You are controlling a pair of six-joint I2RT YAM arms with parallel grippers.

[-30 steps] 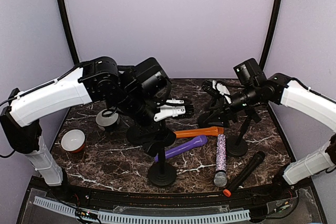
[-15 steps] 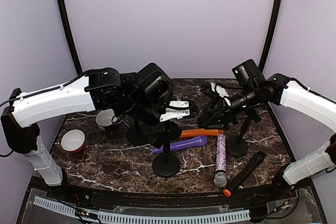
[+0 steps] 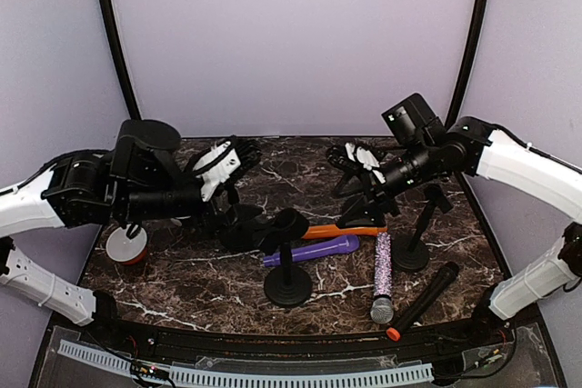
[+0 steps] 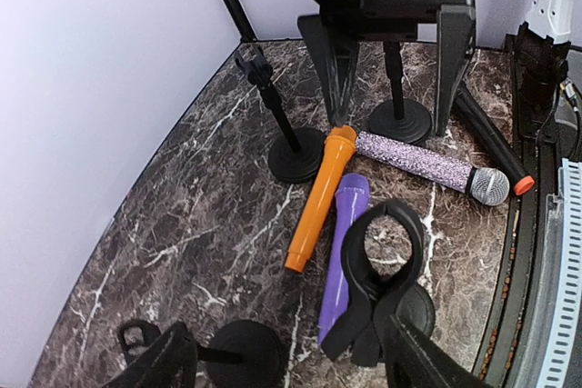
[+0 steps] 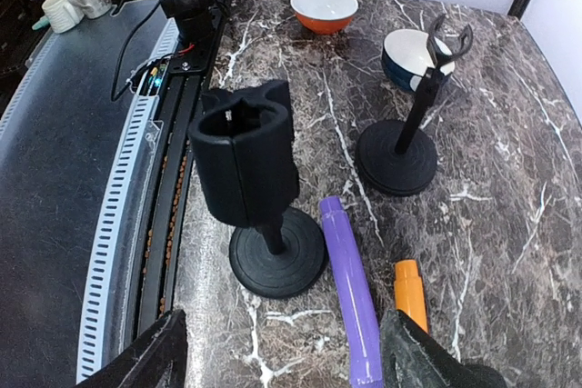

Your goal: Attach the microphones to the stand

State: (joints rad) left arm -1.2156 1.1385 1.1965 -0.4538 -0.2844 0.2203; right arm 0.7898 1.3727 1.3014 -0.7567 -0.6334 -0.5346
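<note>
— How do the arms sit?
— The left arm reaches high over the table (image 3: 182,270), its left claw (image 3: 227,159) tilted up, fingers spread wide and empty. The right arm bends down from the far side; the right claw (image 3: 359,159) is also spread, holding nothing.
— And the mics?
— All four lie flat on the dark marbled top. The smooth orange mic (image 3: 350,229) and purple mic (image 3: 314,253) lie side by side below the right claw, by the black clip stand (image 3: 289,252). The glittery lilac mic (image 3: 383,270) and black mic (image 3: 427,295) lie nearer the right arm's base, apart from both claws

light: bright, even | shadows: soft | focus: sharp | glare: faint
</note>
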